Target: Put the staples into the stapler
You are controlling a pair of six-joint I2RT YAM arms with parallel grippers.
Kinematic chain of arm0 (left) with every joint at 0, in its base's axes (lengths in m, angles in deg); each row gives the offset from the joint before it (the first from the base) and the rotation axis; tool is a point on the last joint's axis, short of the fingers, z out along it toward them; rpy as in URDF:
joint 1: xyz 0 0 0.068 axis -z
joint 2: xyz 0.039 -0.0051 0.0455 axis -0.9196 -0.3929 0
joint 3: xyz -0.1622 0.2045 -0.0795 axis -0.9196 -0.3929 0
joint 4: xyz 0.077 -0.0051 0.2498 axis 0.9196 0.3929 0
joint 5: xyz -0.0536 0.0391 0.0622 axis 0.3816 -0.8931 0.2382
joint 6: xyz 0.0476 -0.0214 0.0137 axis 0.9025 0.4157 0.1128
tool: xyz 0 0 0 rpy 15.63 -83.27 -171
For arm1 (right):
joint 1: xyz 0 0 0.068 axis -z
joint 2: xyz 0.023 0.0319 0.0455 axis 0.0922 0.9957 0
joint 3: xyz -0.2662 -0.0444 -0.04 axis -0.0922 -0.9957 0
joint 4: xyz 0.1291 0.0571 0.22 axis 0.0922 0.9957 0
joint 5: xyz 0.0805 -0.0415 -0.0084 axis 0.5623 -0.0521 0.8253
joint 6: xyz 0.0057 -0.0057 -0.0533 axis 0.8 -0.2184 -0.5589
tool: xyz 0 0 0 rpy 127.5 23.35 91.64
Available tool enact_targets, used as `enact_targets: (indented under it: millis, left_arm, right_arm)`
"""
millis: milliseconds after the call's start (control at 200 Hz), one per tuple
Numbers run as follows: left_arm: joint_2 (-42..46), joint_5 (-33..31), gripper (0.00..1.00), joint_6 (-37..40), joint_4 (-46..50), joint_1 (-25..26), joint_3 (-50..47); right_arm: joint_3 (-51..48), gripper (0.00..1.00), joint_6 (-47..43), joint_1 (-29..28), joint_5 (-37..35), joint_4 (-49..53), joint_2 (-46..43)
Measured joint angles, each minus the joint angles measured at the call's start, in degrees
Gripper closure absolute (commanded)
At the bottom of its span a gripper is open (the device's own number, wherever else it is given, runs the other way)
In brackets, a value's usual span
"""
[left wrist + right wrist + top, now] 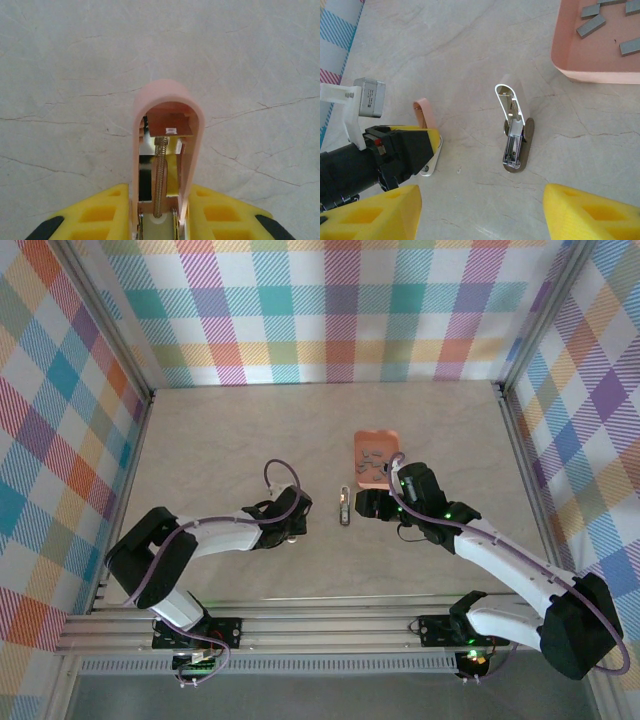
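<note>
The stapler (345, 506), grey metal with a pale top, lies mid-table with its lid (512, 102) hinged up and its channel (513, 147) exposed. Several grey staples (592, 25) lie in the salmon-orange tray (375, 453), which also appears at the top right of the right wrist view (580, 65). My right gripper (482, 220) hovers open just right of the stapler (514, 135), holding nothing. My left gripper (290, 523) is to the stapler's left, shut on a white-and-pink mini stapler (167, 150) whose pink lid stands open, spring showing.
Checked walls enclose the table on three sides, with metal frame rails (300, 625) along the near edge. The pink mini stapler's white base (432, 160) rests on the table beside the left gripper's yellow finger (417, 137). Bare tabletop lies behind the tray.
</note>
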Motion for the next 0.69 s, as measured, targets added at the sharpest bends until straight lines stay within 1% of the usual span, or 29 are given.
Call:
enact_targets:
  millis: [210, 280, 360, 445, 555, 605, 695]
  left_arm:
    - [-0.33, 0.37, 0.52, -0.07, -0.26, 0.00, 0.07]
    - [-0.02, 0.42, 0.46, 0.04, -0.11, -0.15, 0.09]
    - [1.68, 0.39, 0.38, 0.28, 0.20, -0.22, 0.09]
    - [4.57, 0.48, 0.32, 0.04, 0.15, -0.63, 0.02]
    - [9.18, 0.94, 0.24, 0.07, -0.20, -2.69, -0.59]
    - [11.13, 1.22, 0.18, -0.26, -0.28, -4.07, -1.31]
    - [14.56, 1.68, 0.10, -1.31, -0.24, -7.26, -3.32]
  right_arm:
    - [0.00, 0.35, 0.00, 0.00, -0.02, 0.22, 0.00]
    - [0.00, 0.35, 0.00, 0.00, -0.02, 0.72, 0.00]
    - [0.09, 0.36, -0.02, 0.00, -0.07, 1.90, 0.00]
    - [0.48, 0.36, 0.02, 0.00, -0.07, 3.52, 0.17]
    - [2.82, 0.37, 0.02, -0.55, -0.92, 6.23, 2.47]
    - [4.46, 0.37, 0.02, -1.27, -1.66, 7.82, 4.11]
    - [8.04, 0.37, 0.02, -2.99, -3.32, 10.99, 7.82]
